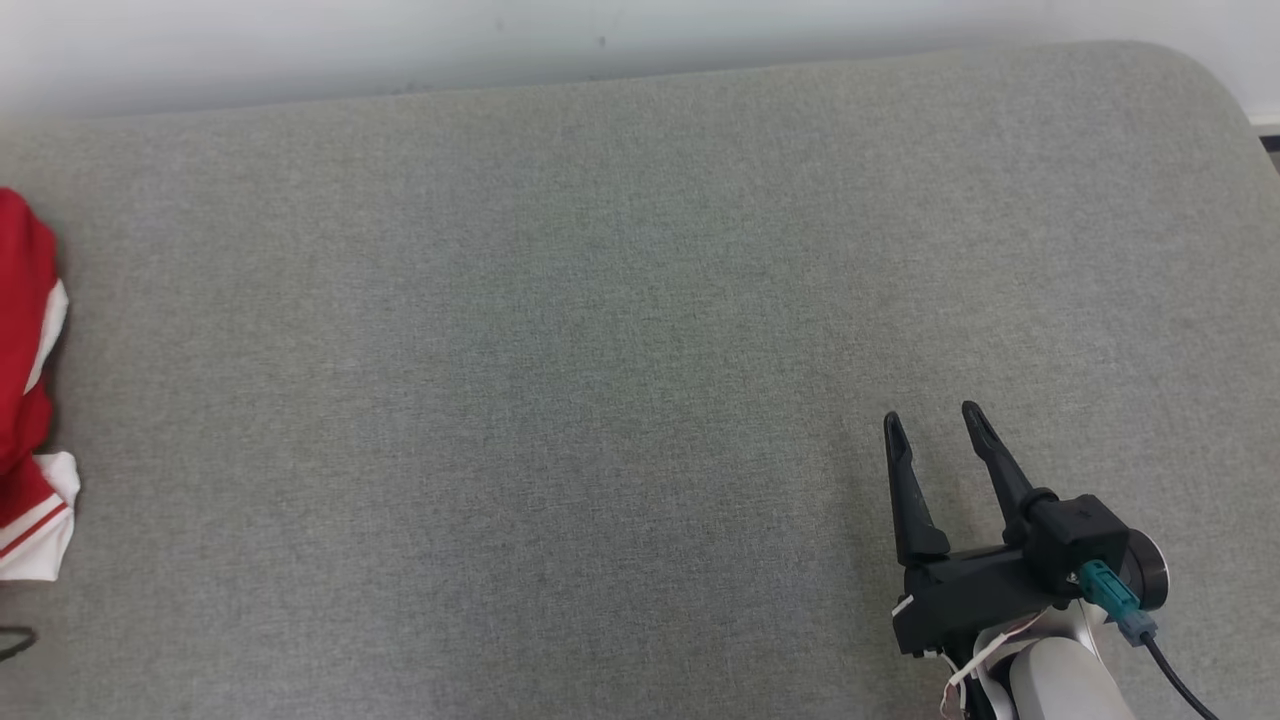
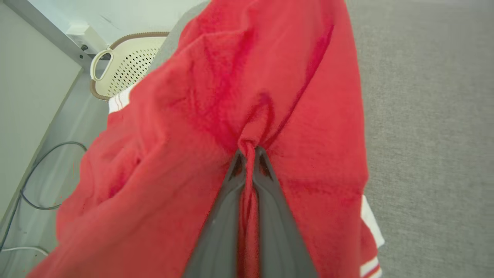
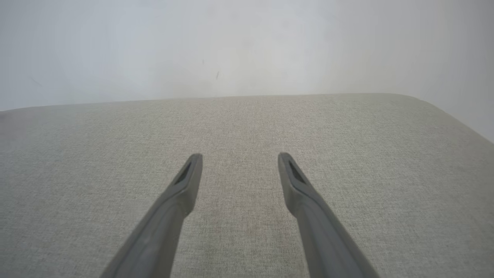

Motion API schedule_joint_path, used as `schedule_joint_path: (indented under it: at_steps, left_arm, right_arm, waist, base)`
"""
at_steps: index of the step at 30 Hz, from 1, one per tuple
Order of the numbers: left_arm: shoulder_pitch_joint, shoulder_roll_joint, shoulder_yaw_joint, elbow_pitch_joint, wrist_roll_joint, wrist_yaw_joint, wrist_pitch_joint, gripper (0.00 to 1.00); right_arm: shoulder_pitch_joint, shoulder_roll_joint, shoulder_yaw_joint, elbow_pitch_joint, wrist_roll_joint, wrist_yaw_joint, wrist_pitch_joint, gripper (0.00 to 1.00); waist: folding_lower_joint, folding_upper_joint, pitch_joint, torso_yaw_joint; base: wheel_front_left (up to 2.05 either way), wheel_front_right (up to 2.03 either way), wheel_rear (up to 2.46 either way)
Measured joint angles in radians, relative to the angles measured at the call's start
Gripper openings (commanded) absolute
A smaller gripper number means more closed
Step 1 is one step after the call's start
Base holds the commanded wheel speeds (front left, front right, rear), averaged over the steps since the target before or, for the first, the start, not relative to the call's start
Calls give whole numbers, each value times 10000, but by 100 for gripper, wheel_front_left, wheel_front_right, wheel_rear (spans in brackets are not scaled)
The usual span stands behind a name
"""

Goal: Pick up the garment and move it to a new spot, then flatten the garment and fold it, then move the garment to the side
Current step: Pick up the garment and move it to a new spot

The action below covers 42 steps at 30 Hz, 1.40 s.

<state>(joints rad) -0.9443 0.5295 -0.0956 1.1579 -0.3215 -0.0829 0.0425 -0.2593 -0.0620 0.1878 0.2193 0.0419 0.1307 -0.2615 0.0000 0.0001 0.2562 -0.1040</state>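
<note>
My left fingers (image 2: 236, 173) pinch the red garment (image 2: 216, 85) tight. It is far left of my wide-open, empty right fingers (image 1: 908, 490), so the left arm should carry it.

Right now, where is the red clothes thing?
The red garment is at the far left edge of the head view, at the grey cushion's left side, pinched in the left gripper.

the garment (image 2: 185, 116) is bright red, its white trim striped red. the worktop (image 1: 600, 300) is a grey-green weave. the basket (image 2: 131, 61) is cream, perforated, rimmed brown. the right pincer (image 1: 932, 415) is black.
</note>
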Motion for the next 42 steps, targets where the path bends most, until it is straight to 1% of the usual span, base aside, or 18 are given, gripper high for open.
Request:
schedule_joint_path:
  at_steps: [5,9,13,17,21,27,31,34,35,42]
  left_arm:
    - [-272,0,-198,-437,127,-21,-863,0]
    - [-580,15,-453,-928,282,-46,-1350,0]
    - [-873,25,-673,-1494,431,-178,-1638,0]
    - [-1101,-67,-968,-2268,433,-309,-1695,0]
    - [-1234,-337,-1189,-3243,253,-387,-1576,0]
    - [-1191,-497,-1536,-5114,-29,-447,-1135,0]
    - [-842,-560,-1733,-6378,-186,-449,-650,0]
    - [-496,-713,-1875,-7311,-351,-445,-311,0]
    - [-496,-713,-1875,-7311,-351,-445,-311,0]
    - [472,-1160,-2280,-9135,-573,-203,259,0]
  right_arm:
    - [50,17,12,48,19,0,0,100]
    - [128,35,13,96,59,0,0,100]
    - [197,54,42,159,153,0,0,100]
    - [252,69,69,157,244,0,0,100]
    - [282,84,92,151,320,0,0,100]
    - [322,100,79,136,477,0,0,100]
    - [402,102,48,127,571,0,2,100]
    - [421,107,50,84,658,0,0,100]
    - [421,107,50,84,658,0,0,100]
    - [421,107,58,40,815,0,2,100]
  waist:
    - [0,0,-263,142]
    - [0,-1,-510,247]
    - [-1,-1,-757,308]
    - [-1,-2,-971,294]
    - [-1,-2,-1104,151]
    - [-1,-1,-1211,-267]
    - [-1,-2,-1260,-636]
    - [-1,-2,-1293,-938]
    - [-1,-2,-1293,-938]
    - [-1,-1,-1314,-1634]
  base:
    - [0,0,0]
    - [0,0,0]
    - [0,0,0]
    - [0,0,0]
    - [0,0,0]
    - [0,0,0]
    - [0,0,0]
    - [0,0,0]
    - [0,0,0]
    - [0,0,0]
